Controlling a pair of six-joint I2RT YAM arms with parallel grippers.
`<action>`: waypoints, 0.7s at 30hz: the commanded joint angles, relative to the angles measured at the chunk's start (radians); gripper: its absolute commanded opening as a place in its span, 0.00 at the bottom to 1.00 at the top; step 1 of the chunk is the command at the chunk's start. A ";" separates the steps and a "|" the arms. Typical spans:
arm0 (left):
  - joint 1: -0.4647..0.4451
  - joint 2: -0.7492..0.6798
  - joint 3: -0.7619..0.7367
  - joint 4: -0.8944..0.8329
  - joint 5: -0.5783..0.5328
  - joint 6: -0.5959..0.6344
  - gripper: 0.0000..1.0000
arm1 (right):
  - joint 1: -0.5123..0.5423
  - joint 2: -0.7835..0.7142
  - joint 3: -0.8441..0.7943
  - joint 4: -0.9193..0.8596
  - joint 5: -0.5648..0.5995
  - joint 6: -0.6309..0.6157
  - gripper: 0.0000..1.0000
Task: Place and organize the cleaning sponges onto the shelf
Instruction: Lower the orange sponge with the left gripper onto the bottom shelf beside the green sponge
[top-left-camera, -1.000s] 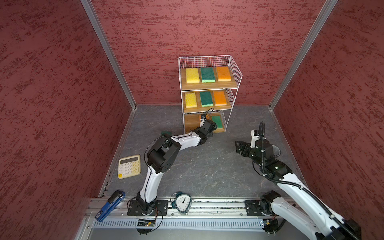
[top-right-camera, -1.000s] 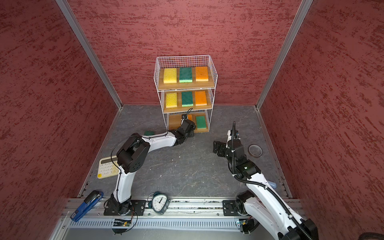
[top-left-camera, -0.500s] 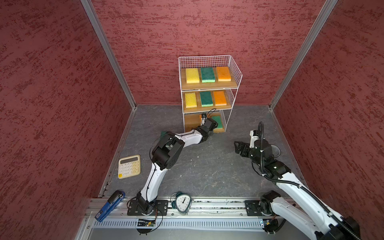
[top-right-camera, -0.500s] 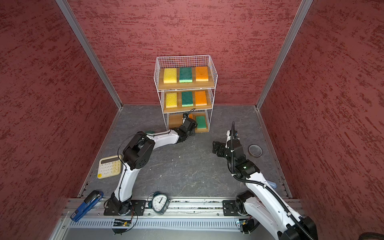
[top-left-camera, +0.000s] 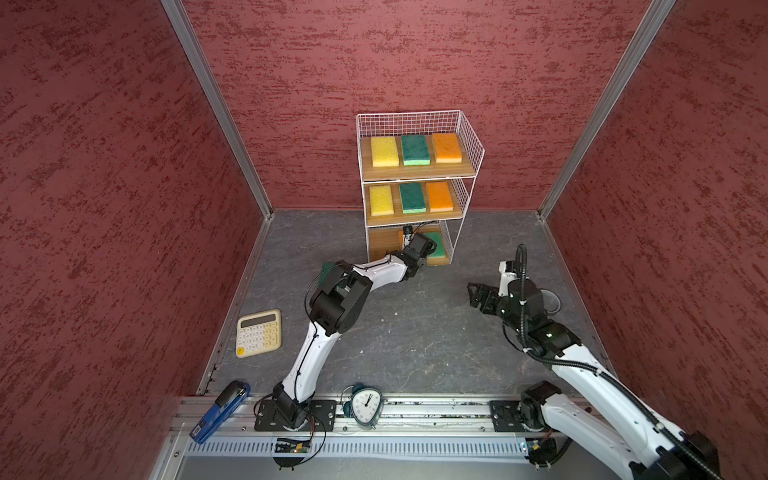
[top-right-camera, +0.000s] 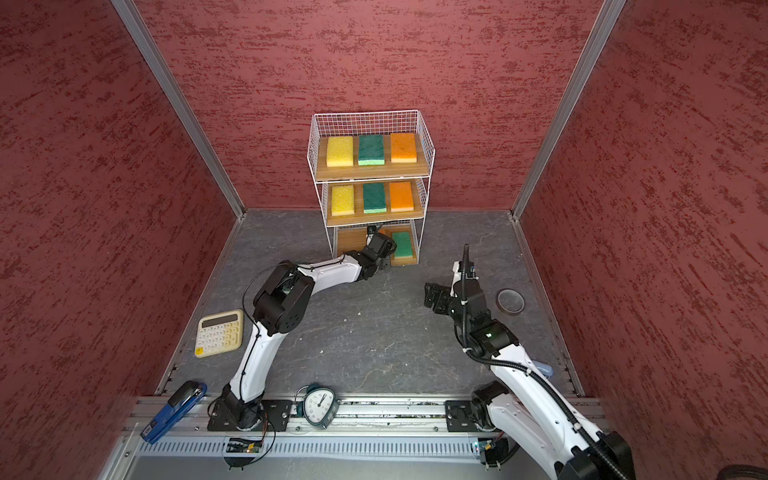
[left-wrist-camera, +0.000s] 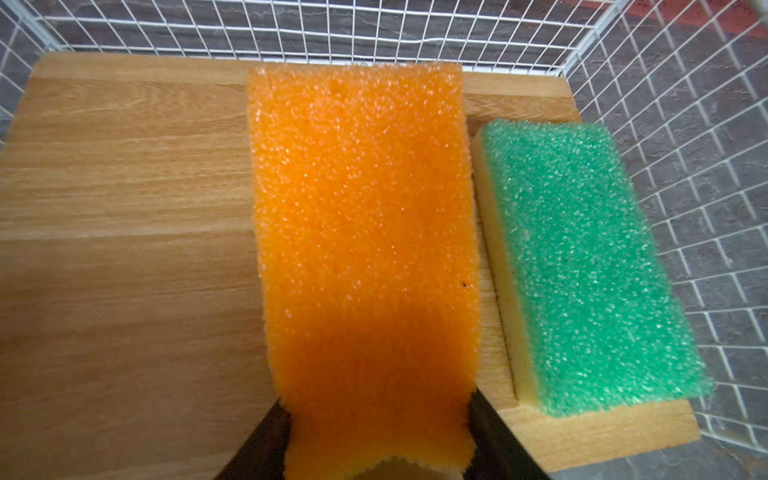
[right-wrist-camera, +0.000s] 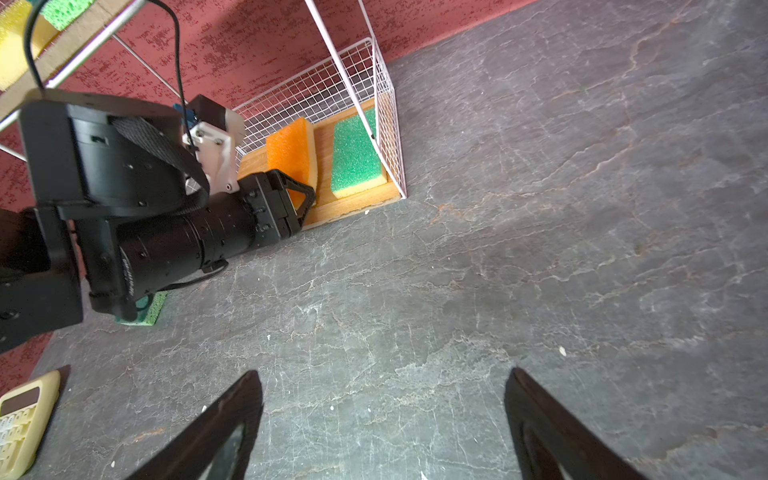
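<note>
Red textured walls are enclosing a grey floor (top-left-camera: 415, 332), and the three-tier shelf (top-left-camera: 471, 143) is standing at the back wall.

Its top tier is carrying three pieces: top yellow sponge (top-left-camera: 384, 151), top green sponge (top-left-camera: 415, 149) and top orange sponge (top-left-camera: 447, 148). The middle tier is carrying three more: middle yellow sponge (top-left-camera: 381, 200), middle green sponge (top-left-camera: 412, 198) and middle orange sponge (top-left-camera: 439, 196). On the bottom tier the left gripper (left-wrist-camera: 376, 395) is clamping the near end of the third orange sponge (left-wrist-camera: 361, 216), which is tilting just beside the bottom green sponge (left-wrist-camera: 582, 257). A fourth green sponge (right-wrist-camera: 146, 309) is lying on the floor, partly under the left arm. The right gripper (right-wrist-camera: 384, 372) is hanging over bare floor with its jaws spread wide, holding nothing. Altogether this is making four green, three orange and two yellow.
</note>
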 joint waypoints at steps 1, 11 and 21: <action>0.008 0.027 0.024 -0.043 0.011 -0.016 0.57 | -0.010 -0.003 -0.011 0.033 -0.014 0.011 0.92; 0.018 0.049 0.062 -0.093 0.023 -0.026 0.63 | -0.010 0.000 -0.015 0.040 -0.016 0.011 0.92; 0.027 0.064 0.097 -0.136 0.036 -0.031 0.66 | -0.010 0.011 -0.005 0.032 -0.026 0.021 0.92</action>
